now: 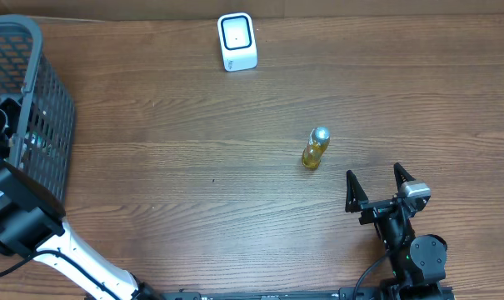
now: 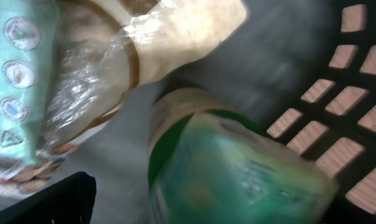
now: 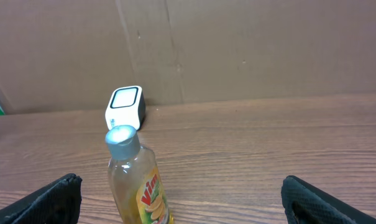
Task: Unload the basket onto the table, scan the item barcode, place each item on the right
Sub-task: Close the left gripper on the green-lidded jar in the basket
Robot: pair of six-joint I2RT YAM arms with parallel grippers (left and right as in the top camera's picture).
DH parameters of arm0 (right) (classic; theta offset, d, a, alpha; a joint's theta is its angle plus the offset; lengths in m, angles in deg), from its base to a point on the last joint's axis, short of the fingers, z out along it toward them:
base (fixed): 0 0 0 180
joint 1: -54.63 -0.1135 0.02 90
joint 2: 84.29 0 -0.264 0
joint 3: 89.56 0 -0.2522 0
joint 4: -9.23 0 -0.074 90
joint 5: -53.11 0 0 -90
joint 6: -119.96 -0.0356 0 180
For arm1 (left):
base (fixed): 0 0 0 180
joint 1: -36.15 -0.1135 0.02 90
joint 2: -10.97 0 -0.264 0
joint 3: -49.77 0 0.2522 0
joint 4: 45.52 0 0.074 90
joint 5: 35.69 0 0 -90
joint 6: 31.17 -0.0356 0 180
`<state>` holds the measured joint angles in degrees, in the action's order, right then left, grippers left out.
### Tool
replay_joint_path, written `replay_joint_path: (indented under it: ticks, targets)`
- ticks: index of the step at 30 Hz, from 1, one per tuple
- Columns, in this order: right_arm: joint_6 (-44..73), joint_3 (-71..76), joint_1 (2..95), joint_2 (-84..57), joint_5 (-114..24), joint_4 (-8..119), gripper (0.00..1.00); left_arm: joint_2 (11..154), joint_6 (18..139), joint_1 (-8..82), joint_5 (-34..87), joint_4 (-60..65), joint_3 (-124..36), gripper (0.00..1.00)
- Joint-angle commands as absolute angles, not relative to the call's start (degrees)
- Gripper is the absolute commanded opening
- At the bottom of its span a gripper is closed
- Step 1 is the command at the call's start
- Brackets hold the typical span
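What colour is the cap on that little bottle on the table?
Silver-grey cap, clearest in the right wrist view.

- You're looking at a mock shop checkout, set up as a robot test bench.
- A scanner (image 1: 237, 42) and a basket (image 1: 56, 100) of packed goods (image 2: 17, 74) sit on your wood table (image 1: 193, 183).
- Plain cardboard (image 3: 237, 50) backs it.

My right gripper (image 1: 373, 173) gapes wide near yellow bottle (image 1: 315, 148) (silver cap); white scanner (image 1: 237, 42) well apart; left arm (image 1: 18, 218) at basket (image 1: 56, 108)

Upright yellow bottle (image 1: 315, 148), silver cap, white scanner (image 1: 237, 42) well beyond
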<state>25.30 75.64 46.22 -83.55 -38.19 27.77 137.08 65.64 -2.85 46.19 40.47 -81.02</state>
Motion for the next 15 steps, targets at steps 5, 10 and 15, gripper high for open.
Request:
replay_joint_path:
  ticks: [5, 10, 15]
  targets:
    - [25.25, 76.23, 46.13, -84.12, -38.45, 27.68, 1.00, 135.39, 61.35, -2.35, 41.60, 34.87, -73.92, 1.00]
    - [25.25, 76.23, 46.13, -84.12, -38.45, 27.68, 1.00, 135.39, 61.40, -2.37, 41.15, 33.95, -72.98, 1.00]
    - [25.25, 76.23, 46.13, -84.12, -38.45, 27.68, 1.00, 135.39, 61.59, -2.50, 41.28, 34.00, -73.00, 1.00]
